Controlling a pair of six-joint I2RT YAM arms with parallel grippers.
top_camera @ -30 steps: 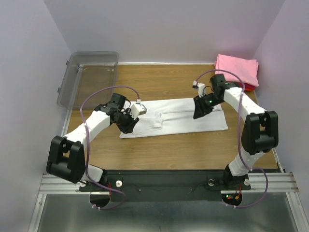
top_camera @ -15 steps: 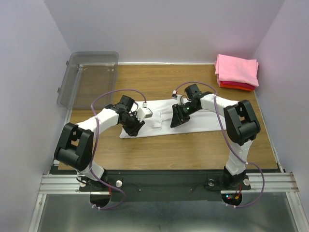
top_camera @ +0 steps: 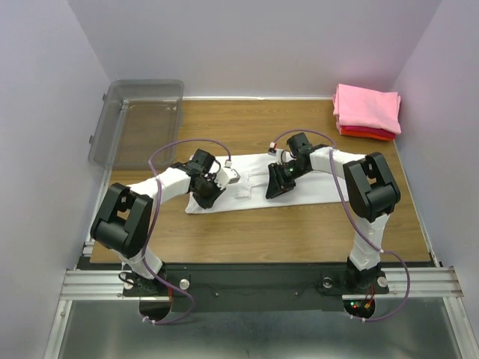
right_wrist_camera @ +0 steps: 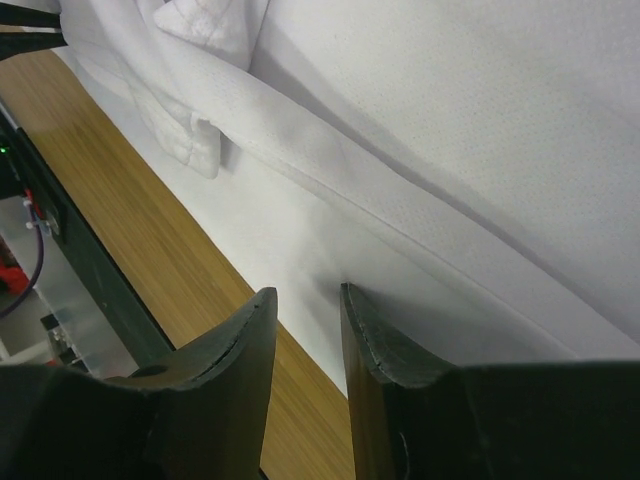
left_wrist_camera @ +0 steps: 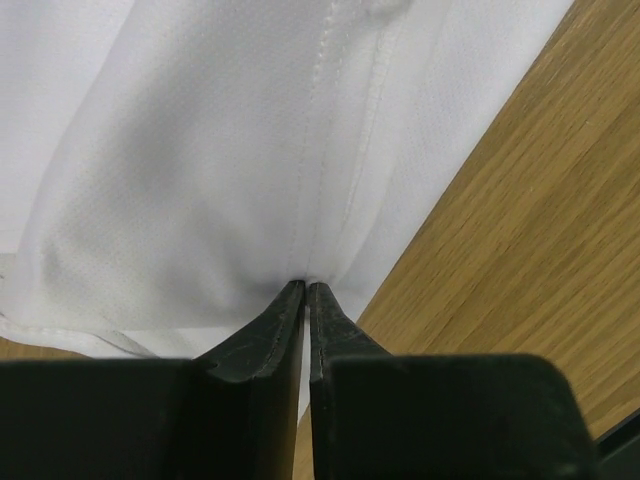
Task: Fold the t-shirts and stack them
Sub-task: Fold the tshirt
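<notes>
Both arms are bolted at the near edge of the bench [top_camera: 262, 228] and reach in over the white t-shirt [top_camera: 318, 188]. That one's lying flat mid-bench, folded into a long strip running left to right.

Left jaws are at the strip's left end and clenched tight. The fingertips [left_wrist_camera: 288, 305] are pinching a little pucker of the white cloth right by a seam, close to the shirt's edge where the wood shows.

Right jaws are around the middle of the strip and released. There's a clear gap between the fingertips [right_wrist_camera: 262, 300], which sit just over a flat layer next to a long fold.

Further back, the pink t-shirt [top_camera: 367, 106] is folded on top of the red t-shirt [top_camera: 370, 135] in the far right corner. A clear grey bin [top_camera: 138, 120] sits at the far left, close to the white shirt's left end and the left arm.
</notes>
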